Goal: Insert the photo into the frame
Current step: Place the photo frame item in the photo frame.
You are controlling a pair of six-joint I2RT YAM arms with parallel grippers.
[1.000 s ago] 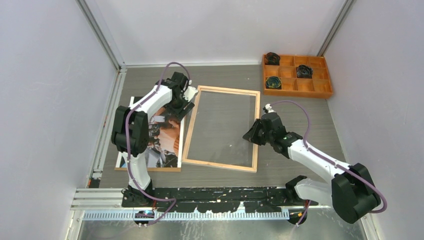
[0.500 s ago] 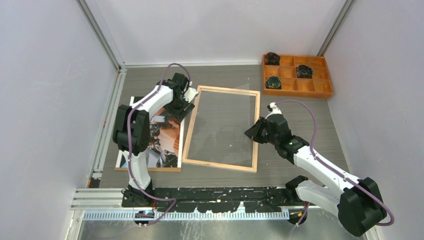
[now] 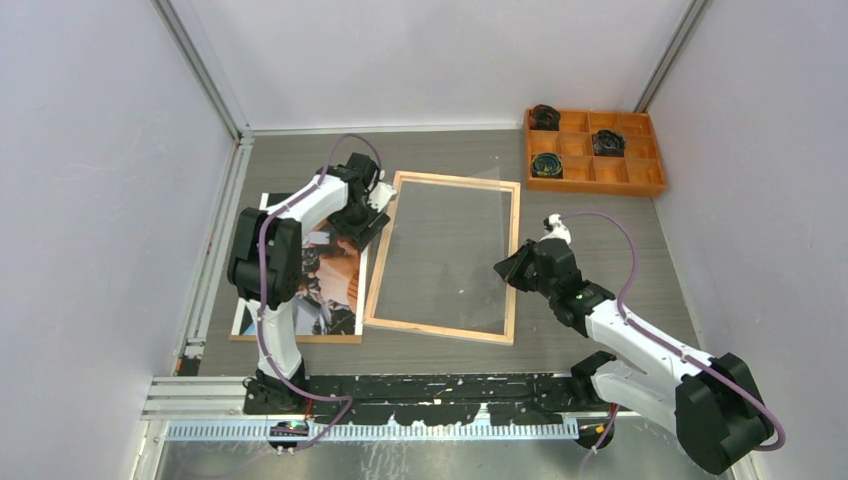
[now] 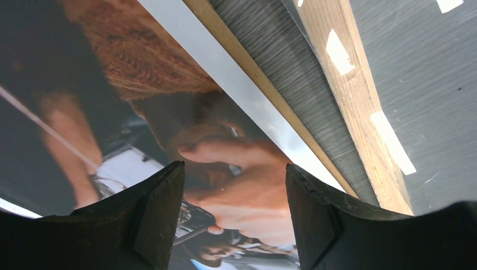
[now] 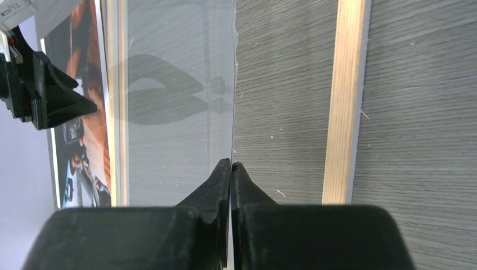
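The photo (image 3: 335, 270) lies picture-up on the brown backing board (image 3: 295, 338) at the left. The frame (image 3: 380, 255) lies wood side up in the middle. My left gripper (image 3: 368, 222) is open and empty, low over the photo's right edge (image 4: 112, 101) beside the frame's left rail (image 4: 360, 112). My right gripper (image 3: 503, 270) is shut on the right edge of the clear sheet (image 3: 445, 250). It holds that edge raised inside the frame's right rail (image 5: 343, 112). The sheet (image 5: 174, 84) runs edge-on from the closed fingertips (image 5: 231, 163).
An orange compartment tray (image 3: 600, 187) with dark round items stands at the back right. White walls close in the table on the left, back and right. The left gripper (image 5: 50, 101) also shows at the left in the right wrist view.
My right arm has shifted its wrist slightly while still gripping the clear sheet, whose right edge has tilted up. My left gripper has moved a little nearer over the photo's edge.
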